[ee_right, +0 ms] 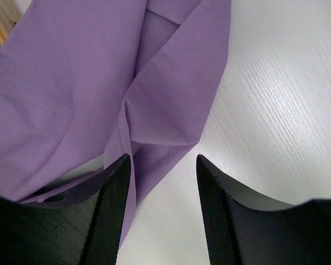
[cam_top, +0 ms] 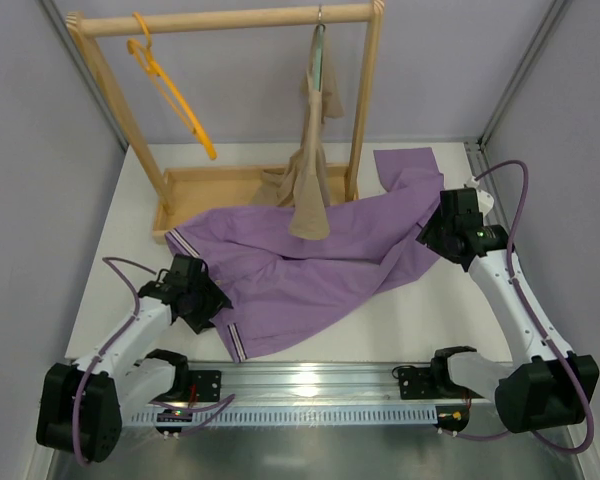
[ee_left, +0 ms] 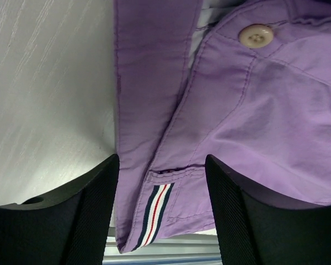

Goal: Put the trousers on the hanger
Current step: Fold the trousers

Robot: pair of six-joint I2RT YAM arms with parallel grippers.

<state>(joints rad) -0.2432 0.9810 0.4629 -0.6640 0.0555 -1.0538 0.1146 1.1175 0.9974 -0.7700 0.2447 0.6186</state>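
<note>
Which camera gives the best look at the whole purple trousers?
The top external view: there the trousers lie spread across the table, nearly their whole length showing. The left wrist view shows only a close-up of the waistband, with a button and a striped tab. The right wrist view shows only folded leg fabric.

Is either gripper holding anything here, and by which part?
Nothing is held. The left gripper has its jaws open over the trousers at the waistband; the right gripper is open over a leg's edge.
</note>
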